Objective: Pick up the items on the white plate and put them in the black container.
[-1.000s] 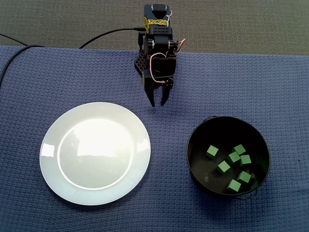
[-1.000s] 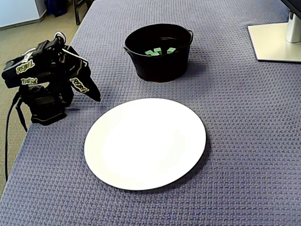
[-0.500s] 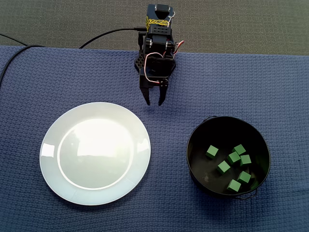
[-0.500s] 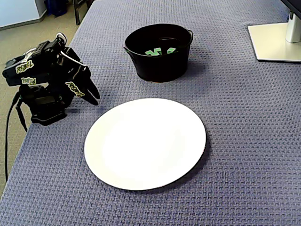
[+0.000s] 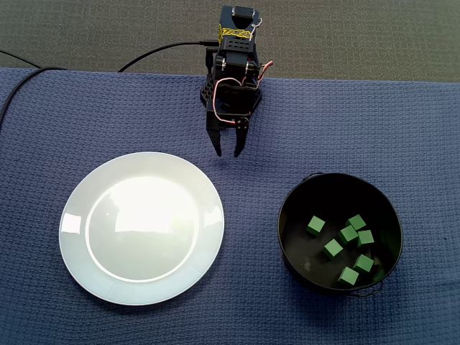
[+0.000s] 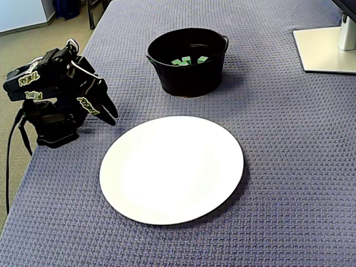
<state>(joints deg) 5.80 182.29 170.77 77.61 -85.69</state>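
Round, glossy white plate (image 5: pixel 141 228) (image 6: pixel 171 168) lying flat on the bench, taken here as the marker. To the plate's right in the fixed view from above, near but not touching: round black container (image 5: pixel 323 192) (image 6: pixel 192 79) with thin wire handles. Inside it, scattered on its floor, several small green cubes (image 5: pixel 333 249) (in the low fixed view only green tops (image 6: pixel 179 62) showing over the rim).

Just past the plate's far rim in the view from above: black arm folded low over its base. Gripper (image 5: pixel 228 153) (image 6: pixel 111 118) angled down toward the cloth, just short of the plate, its two fingers parted by a narrow gap and gripping nothing. Yellow patterned tape (image 5: pixel 233 32) across the arm's upper part; red and white wires (image 5: pixel 267 66) looped at its side. Black cable (image 5: pixel 158 52) curving from the arm's back, away from the plate, to the edge of the cloth.

Well apart from the plate, on the side away from the arm in the low fixed view: flat white stand base (image 6: pixel 325 49) with a grey post, cut off by the frame.

Under the plate and everything else, blue waffle-weave cloth (image 5: pixel 108 108) covering the bench. Past the bench edge behind the arm, grey carpet floor (image 5: pixel 108 29).
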